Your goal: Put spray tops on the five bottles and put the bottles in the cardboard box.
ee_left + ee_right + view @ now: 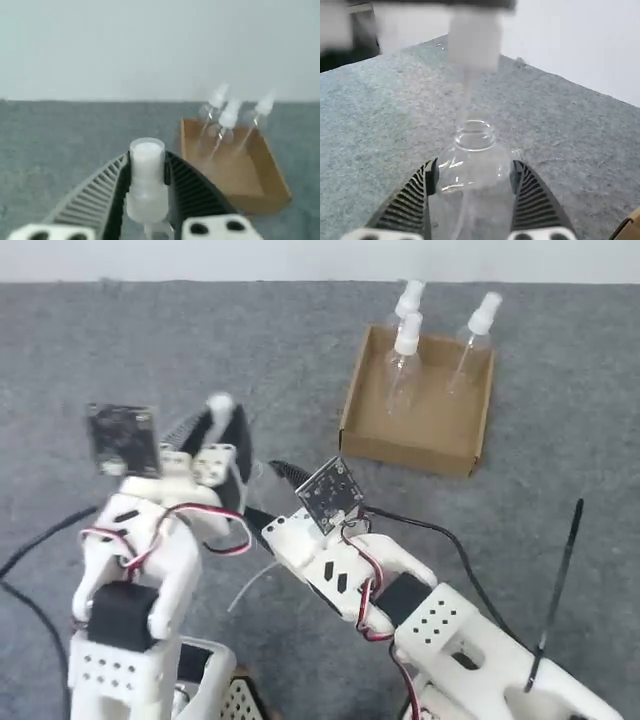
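Bright, even light casts only soft shadows.

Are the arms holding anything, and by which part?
Left arm's jaws clamp a spray top by its head; right arm's jaws a clear bottle around its body.

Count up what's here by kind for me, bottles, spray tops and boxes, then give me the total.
Bottles: 4, three in the cardboard box, one uncapped in the right gripper
Spray tops: 4, three on the boxed bottles, one in the left gripper
Cardboard box: 1
Total: 9
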Robot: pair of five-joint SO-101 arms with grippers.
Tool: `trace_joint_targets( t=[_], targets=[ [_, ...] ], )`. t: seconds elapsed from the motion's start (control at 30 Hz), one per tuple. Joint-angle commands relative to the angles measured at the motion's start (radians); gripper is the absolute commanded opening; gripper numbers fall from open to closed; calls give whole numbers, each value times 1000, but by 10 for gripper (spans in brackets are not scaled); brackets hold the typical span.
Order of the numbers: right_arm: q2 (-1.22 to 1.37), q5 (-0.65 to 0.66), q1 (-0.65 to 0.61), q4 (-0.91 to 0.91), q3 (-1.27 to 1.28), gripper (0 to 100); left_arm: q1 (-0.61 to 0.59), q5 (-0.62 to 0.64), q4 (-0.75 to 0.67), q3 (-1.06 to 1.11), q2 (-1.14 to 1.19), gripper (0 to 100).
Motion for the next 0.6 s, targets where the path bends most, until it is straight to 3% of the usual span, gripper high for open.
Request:
trace_joint_targets(
  t=[0.0,0.1,0.37,0.57],
  targets=[
    [-56,-12,18,-36,5,6,63,-107,20,-5,-8,69],
    [-56,-12,18,-42,17,6,57,-124,18,-7,-6,135],
    [-56,-12,18,-36,21,6,48,-124,35,-65,-8,148],
    [-56,-12,18,-35,21,6,-149,-124,3,-188,91,145]
  ],
)
